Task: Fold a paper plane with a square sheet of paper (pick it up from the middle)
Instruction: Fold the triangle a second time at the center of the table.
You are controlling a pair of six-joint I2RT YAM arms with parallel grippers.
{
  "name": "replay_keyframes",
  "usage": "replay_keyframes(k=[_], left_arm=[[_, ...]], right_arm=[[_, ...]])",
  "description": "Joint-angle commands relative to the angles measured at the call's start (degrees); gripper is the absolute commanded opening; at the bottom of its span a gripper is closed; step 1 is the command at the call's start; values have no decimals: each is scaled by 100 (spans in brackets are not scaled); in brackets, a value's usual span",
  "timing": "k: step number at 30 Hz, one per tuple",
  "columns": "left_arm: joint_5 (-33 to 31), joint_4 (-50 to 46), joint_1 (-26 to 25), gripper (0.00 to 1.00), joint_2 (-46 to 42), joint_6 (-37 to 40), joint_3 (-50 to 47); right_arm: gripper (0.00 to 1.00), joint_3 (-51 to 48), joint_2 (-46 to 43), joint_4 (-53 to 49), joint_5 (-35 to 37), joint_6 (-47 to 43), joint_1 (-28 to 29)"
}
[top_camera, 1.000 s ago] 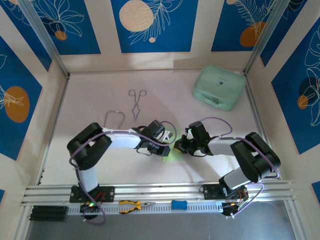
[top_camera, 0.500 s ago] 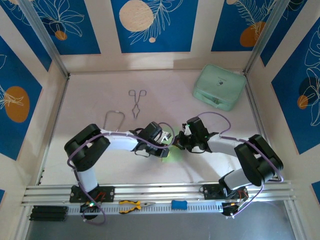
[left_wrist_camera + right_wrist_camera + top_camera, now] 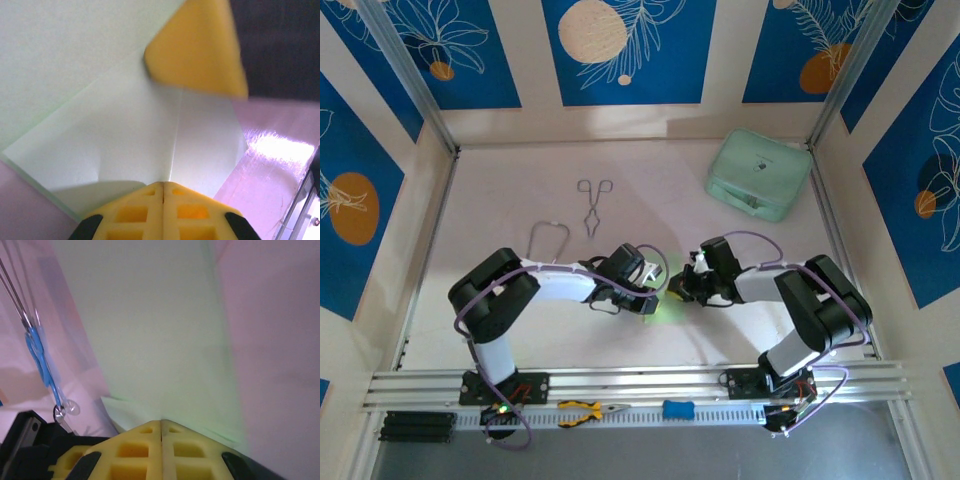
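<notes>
Two arms share your worktop (image 3: 500, 200): the left arm (image 3: 560, 283) and the right arm (image 3: 820, 310) both bend inward, so their tips meet near the middle of the near half.

Next in size, you have the mint-green case (image 3: 758, 172) with rounded corners. It sits flat in the far right corner, well apart from both arms.

Your left end effector (image 3: 658, 288) and right end effector (image 3: 682, 289) stand just beside each other over the sheet of paper (image 3: 665, 303), which shows as a small light-green patch under them. From the left wrist, your left end effector (image 3: 163, 186) has its yellow jaws pressed together, with only a thin seam between them. The sheet (image 3: 125, 140) lies right in front of them, with a crease running up from that seam. A yellow fingertip (image 3: 197, 50) of the other arm rests at the sheet's far edge. From the right wrist, your right end effector (image 3: 161, 422) is likewise closed tight, with the sheet (image 3: 160, 340) stretching away from it. You cannot tell in either view whether paper is nipped between the jaws.

Smaller still, the metal tongs (image 3: 594, 205) lie beyond the left arm, and a wire loop (image 3: 548, 238) lies near them. Yellow-handled pliers (image 3: 592, 409) and a small blue piece (image 3: 677, 409) lie on the front rail
</notes>
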Motion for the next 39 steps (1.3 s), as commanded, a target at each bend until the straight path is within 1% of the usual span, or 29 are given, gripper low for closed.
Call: replay_keyframes(k=[1,3,5,10,12,15,17,19,22,27,32,39], left_arm=[[-291,-794,6,0,82,62,-259],[-293,-800,7,0,54,64,-267],[-287,-807,8,0,36,63,-263],[-298,-839,13,0,-21,33,-241],[-281,-824,7,0,-43,26,-233],[-263,-814,7,0,-35,15,-193],[-237,-810,12,0,-17,9,-162],[-223,-824,11,0,-17,11,-138],[-223,-823,9,0,-24,21,-137],[-219,-798,6,0,-48,-8,-147],[-102,-771,7,2,-218,-83,-12],[53,-716,7,5,-337,-174,364]], right_arm=[[2,-172,-12,-287,300,-307,-508],[2,-199,-138,-177,58,-364,-721],[5,-179,-451,-270,8,-366,-738],[10,-107,-1323,-843,72,-454,-536],[10,-127,-1389,-839,-9,-429,-390],[9,-122,-1216,-744,-17,-314,-149],[8,-152,-1012,-467,-27,-210,1],[6,-98,-758,-222,-143,-145,110],[6,44,-468,-113,-167,-141,237],[5,73,-141,-413,3,-198,194],[0,-123,192,-419,105,-236,103],[0,-189,185,-462,159,-248,120]])
